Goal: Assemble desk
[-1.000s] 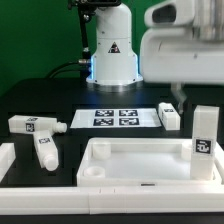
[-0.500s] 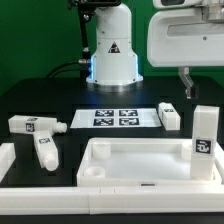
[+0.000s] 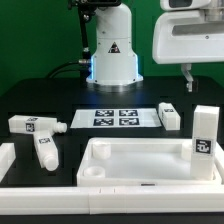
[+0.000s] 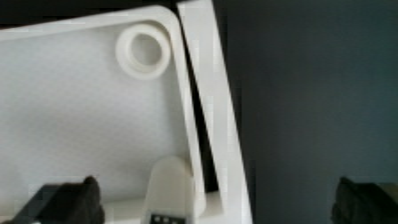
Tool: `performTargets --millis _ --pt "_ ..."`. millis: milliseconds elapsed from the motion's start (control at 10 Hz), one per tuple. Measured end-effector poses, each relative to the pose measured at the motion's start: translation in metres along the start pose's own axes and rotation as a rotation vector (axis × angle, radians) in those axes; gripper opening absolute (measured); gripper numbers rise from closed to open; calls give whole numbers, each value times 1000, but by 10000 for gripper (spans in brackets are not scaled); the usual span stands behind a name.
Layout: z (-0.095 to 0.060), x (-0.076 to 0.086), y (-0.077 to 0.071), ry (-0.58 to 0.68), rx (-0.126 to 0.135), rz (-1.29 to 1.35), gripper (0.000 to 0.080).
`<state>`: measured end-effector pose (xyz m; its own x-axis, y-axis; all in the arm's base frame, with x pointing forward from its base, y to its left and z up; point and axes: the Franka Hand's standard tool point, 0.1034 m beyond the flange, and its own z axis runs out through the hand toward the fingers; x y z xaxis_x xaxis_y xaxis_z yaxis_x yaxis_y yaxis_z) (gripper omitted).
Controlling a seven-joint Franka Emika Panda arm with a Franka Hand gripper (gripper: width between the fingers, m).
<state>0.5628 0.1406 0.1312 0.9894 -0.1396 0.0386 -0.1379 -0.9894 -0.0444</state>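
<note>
Desk panel (image 3: 140,160) lies rim-up on the dark tabletop (image 3: 30,100), near edge just beside the border rail (image 3: 110,207). My pincer (image 3: 188,82) hangs clear above its upright corner leg (image 3: 204,130), spread wide, gripping nothing.

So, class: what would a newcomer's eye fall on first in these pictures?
The white rimmed tabletop panel fills the foreground, with one tagged upright leg standing at its end on the exterior view's right. A loose leg and a second loose leg lie on the black table at the exterior view's left, while the open end effector hangs empty above that view's right side.
</note>
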Motion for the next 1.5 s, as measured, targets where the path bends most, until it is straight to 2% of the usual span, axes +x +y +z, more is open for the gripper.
performTargets --millis 400,500,700,800,900,1000,1200,1300,1400,1500 --pt "0 4 4 1 -3 -217 649" --pt "9 -6 11 -12 5 -220 649" --pt "27 -52 30 -71 1 -261 649" --pt "29 -75 35 -196 -14 -238 649" --pt "28 -81 34 -257 -30 -195 649" --pt "29 -77 34 -287 -33 -203 649" --pt "31 -81 37 -428 -47 -186 649" --pt "38 -93 45 -543 -43 -146 649" --pt "47 -103 52 -646 -58 -135 649" --pt "57 -111 52 -713 -79 -133 649"
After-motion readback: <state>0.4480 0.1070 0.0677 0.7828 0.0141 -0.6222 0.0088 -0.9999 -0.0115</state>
